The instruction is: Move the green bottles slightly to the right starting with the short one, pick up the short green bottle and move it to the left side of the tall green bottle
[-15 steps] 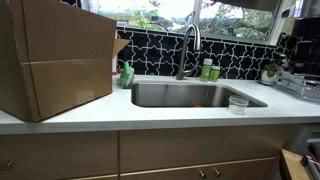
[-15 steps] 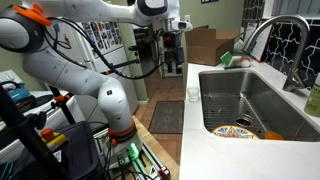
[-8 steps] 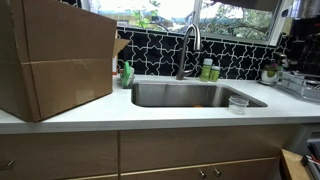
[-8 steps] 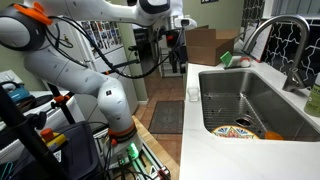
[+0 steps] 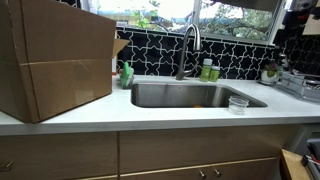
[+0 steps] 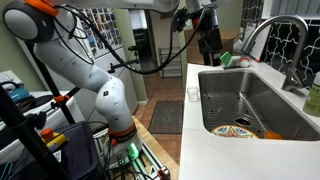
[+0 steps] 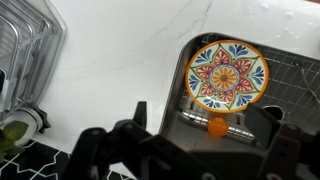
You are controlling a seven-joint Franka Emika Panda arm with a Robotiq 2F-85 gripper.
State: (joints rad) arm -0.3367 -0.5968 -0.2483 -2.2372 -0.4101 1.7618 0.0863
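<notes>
The two small green bottles stand together on the counter behind the sink, right of the faucet. The tall green bottle (image 5: 205,69) has a pale top. The short green bottle (image 5: 214,73) is darker and stands right beside it. One green bottle shows at the frame edge in an exterior view (image 6: 314,98); I cannot tell which. My gripper (image 6: 210,42) hangs high above the sink's right edge, to the right of the bottles. In the wrist view the gripper (image 7: 205,122) is open and empty, with one finger over the counter and one over the sink.
The steel sink (image 5: 150,97) holds a colourful plate (image 7: 228,72) and an orange ball (image 7: 216,126). A faucet (image 5: 186,48) rises behind it. A bright green pointed bottle (image 5: 127,75) and a big cardboard box (image 5: 55,55) stand left. A clear cup (image 5: 237,103) sits in front of the sink.
The arm has moved a little and risen slightly. It now shows at the top right corner of an exterior view. The bottles have not moved.
</notes>
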